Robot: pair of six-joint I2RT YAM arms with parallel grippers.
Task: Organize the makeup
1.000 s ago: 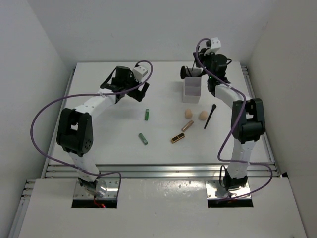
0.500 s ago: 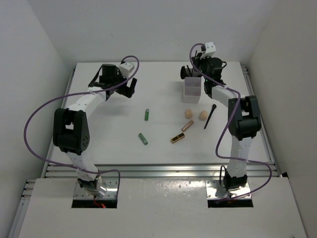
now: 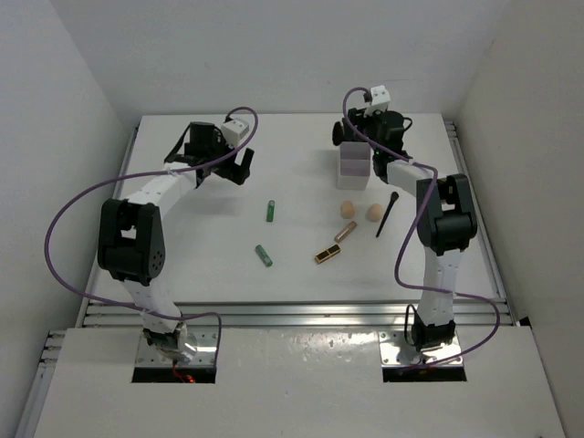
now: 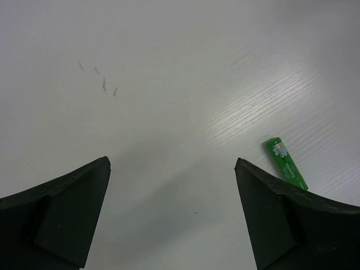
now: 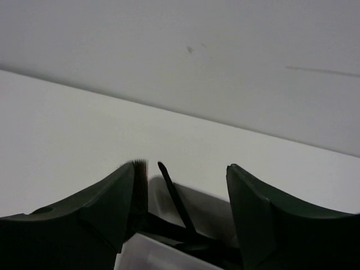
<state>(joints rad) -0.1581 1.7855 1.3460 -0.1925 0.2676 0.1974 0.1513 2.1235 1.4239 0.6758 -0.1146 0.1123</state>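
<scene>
Left pincer in the top view hangs over the far left of the table, jaws apart, empty. Right pincer sits above the far end of the white box; its state can't be read from up here. Black brushes stick up out of that far end. Loose on the table: green tube, second green tube nearer the bases, gold-black lipstick, rose-gold tube just beside it, peach sponge, other peach sponge, and long black brush right of the sponges.

Left wrist view: left pincer wide open, holding nothing, bare table under it. Green tube lies flat by the right-hand finger, its near end hidden behind it.

Right wrist view: right pincer has jaws parted, gripping nothing. Thin black stick leans in the gap between them. Brush tip shows right against the left-hand finger; contact can't be told. White box rim blurred below.
</scene>
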